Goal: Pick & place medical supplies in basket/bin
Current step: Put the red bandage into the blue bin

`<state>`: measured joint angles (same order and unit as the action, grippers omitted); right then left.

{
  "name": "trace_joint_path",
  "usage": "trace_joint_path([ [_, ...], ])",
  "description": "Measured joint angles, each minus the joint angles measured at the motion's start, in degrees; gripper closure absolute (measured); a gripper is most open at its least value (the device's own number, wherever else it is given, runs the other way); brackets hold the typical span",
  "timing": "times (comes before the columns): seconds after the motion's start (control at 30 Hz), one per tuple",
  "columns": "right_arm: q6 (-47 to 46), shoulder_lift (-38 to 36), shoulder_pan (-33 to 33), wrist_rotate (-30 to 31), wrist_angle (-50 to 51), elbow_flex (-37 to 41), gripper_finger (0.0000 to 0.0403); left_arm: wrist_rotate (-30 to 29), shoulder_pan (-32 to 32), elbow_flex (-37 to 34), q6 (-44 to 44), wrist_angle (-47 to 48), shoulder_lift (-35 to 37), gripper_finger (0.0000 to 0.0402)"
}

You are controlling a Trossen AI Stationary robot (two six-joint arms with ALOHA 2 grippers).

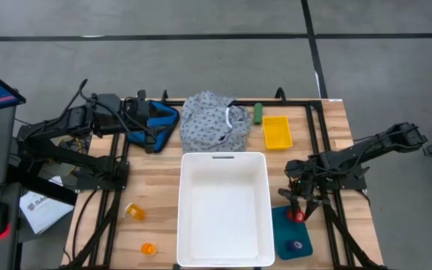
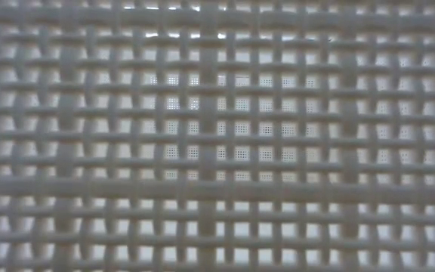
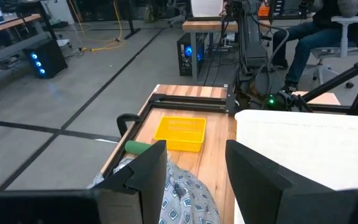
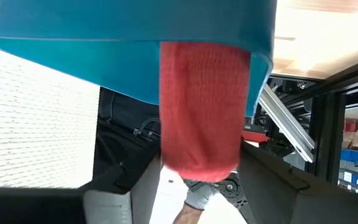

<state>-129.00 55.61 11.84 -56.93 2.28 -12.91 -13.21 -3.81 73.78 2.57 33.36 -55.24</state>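
High view: the white basket [image 1: 224, 208] sits at the lower centre of the frame on the wooden table [image 1: 156, 187]. Just above it lies the grey-white dotted garment [image 1: 212, 124], with a green cylinder [image 1: 258, 113] and a small yellow tray [image 1: 276, 132] to its right. Two orange pill bottles [image 1: 135, 211] lie at the lower left. The left gripper [image 1: 154, 127] hovers at the garment's left edge; in the left wrist view its fingers [image 3: 143, 177] stand apart with nothing between them. The right gripper [image 1: 298, 212] is at the lower right over a teal tray [image 1: 292, 234]. In the right wrist view a red cylinder [image 4: 202, 112] stands between the fingers, though whether they clamp it cannot be told.
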Motion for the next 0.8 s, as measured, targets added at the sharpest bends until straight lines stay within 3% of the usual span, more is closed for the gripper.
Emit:
trace_joint_path([
  [0.8, -0.27, 0.00, -2.09, 1.69, -2.67, -0.09, 0.0196, 0.00, 0.00, -0.02, -0.02, 0.00, 0.00, 0.0247],
])
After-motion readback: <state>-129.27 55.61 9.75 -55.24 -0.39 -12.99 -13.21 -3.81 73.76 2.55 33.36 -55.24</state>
